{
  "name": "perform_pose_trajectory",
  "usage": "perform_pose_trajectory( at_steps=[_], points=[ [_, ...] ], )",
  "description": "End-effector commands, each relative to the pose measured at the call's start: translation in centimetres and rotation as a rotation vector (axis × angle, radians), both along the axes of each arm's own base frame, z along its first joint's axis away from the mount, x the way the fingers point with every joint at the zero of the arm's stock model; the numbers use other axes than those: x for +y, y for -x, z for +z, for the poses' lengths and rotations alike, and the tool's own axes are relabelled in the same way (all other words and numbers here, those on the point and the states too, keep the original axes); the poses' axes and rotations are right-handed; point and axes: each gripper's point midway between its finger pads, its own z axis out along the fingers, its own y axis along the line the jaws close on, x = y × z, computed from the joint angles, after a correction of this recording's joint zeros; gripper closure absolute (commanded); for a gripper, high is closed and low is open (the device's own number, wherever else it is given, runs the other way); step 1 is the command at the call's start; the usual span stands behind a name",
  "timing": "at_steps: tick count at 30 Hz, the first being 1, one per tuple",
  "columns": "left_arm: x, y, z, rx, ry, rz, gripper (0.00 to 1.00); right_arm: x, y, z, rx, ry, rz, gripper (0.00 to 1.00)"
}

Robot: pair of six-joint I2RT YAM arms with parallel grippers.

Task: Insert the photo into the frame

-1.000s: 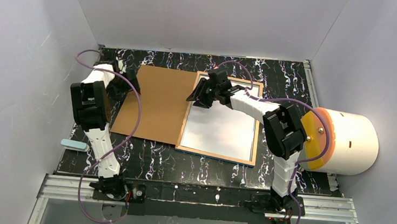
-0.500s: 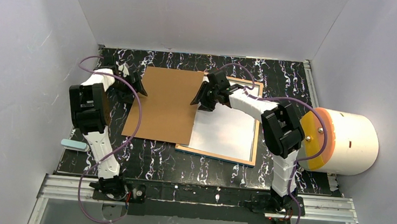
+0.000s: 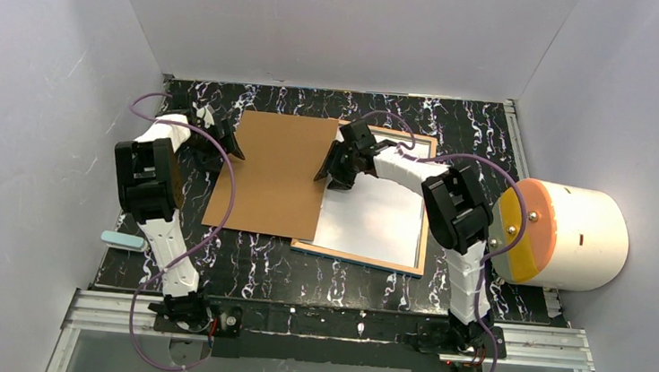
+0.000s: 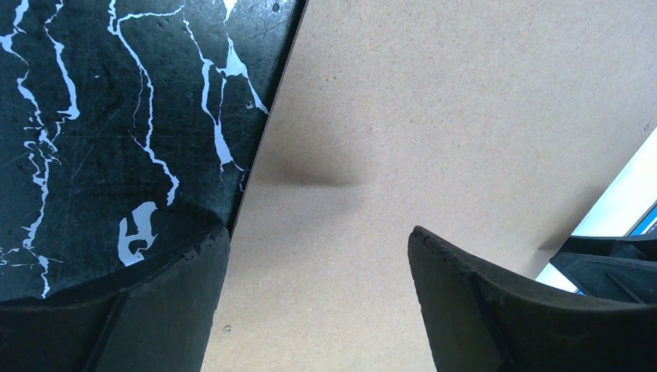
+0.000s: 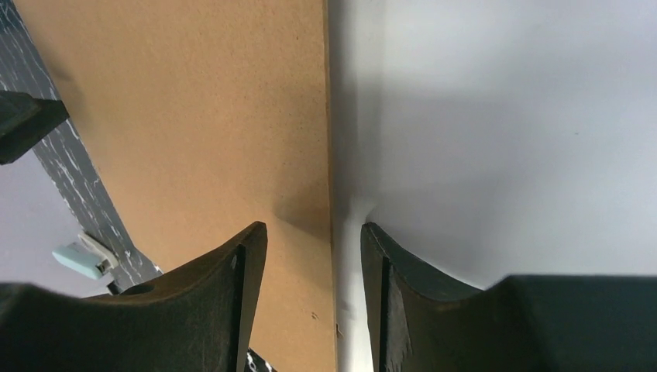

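While the backing board (image 3: pixel 273 172) overlaps the frame (image 3: pixel 356 257), risk: a push drags the sheet askew.
Left gripper (image 4: pixel 318 232): wide open, empty, board's left edge between its jaws.
Right gripper (image 5: pixel 314 229): partly open, gripping nothing, board's right edge between its jaws.
Photo (image 3: pixel 377 222): seemingly the white sheet inside the frame, just right of the right jaws.

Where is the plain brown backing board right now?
The brown board lies left of centre in the top view, right edge overlapping the wood-edged picture frame.

The frame (image 3: pixel 356 257) lies flat right of centre, wood-coloured back edge upward, its opening showing plain white.
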Motion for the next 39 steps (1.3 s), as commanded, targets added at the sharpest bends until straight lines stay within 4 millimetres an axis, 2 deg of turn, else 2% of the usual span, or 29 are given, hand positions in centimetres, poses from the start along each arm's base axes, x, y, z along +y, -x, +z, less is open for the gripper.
perform_pose_trajectory(
  at_steps=[1,4,13,17,20,25,29,32,37,39],
  points=[
    [-0.6,3.0,-1.2,0.118,0.004,-0.003,0.16,2.0,-0.4,2.3,-0.017,-0.111,0.049,0.44],
    [-0.7,3.0,-1.2,0.118,0.011,-0.002,0.16,3.0,0.0,3.5,-0.024,-0.187,0.090,0.46],
    [-0.9,2.9,-1.0,0.109,0.024,0.011,0.17,5.0,0.6,10.5,-0.178,-0.433,0.183,0.58],
    [-1.0,3.0,-0.7,0.105,0.025,0.020,0.17,5.8,1.0,12.2,-0.208,-0.518,0.235,0.63],
    [-0.9,2.9,-0.4,0.095,0.022,0.026,0.17,6.1,1.1,12.5,-0.215,-0.539,0.255,0.64],
    [-0.7,2.6,-0.1,0.083,0.010,0.032,0.17,6.5,0.9,11.9,-0.192,-0.543,0.257,0.57],
    [-0.8,2.5,0.0,0.083,0.015,0.036,0.17,6.7,0.5,11.8,-0.185,-0.539,0.247,0.60],
    [-0.7,2.5,0.2,0.080,0.009,0.038,0.17,6.7,0.0,11.8,-0.196,-0.527,0.227,0.71],
    [-0.5,1.9,1.5,0.051,0.002,0.046,0.16,6.5,-0.8,11.7,-0.190,-0.506,0.186,0.96],
    [-0.4,1.7,2.4,0.031,-0.007,0.060,0.14,6.6,-1.1,12.3,-0.192,-0.508,0.176,0.99]
  ],
)
